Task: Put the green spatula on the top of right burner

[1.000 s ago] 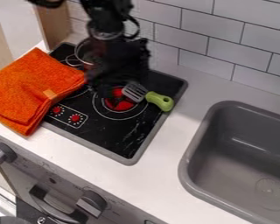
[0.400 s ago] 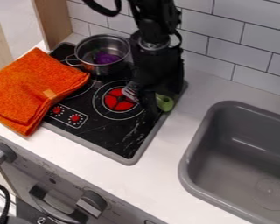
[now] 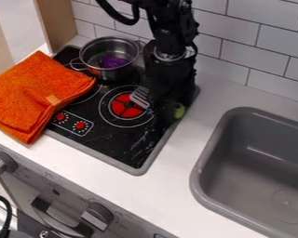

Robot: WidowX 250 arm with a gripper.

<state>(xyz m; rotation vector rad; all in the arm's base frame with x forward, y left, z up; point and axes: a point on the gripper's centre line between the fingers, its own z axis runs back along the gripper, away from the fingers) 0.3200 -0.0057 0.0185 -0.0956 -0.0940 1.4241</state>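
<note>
The black claw [image 3: 161, 114] hangs down over the middle of the spatula [image 3: 179, 110]. I can't tell how wide it is open, or if it has hold of the spatula. The spatula's gray end is over the right side of the red burner [image 3: 122, 109], and its green handle is by the stove's [image 3: 114, 139] right edge. A pot [image 3: 104, 73] with a purple thing [image 3: 113, 61] in it sits at the back. An orange towel [image 3: 39, 88] covers part of the stove and counter [image 3: 192, 144].
</note>
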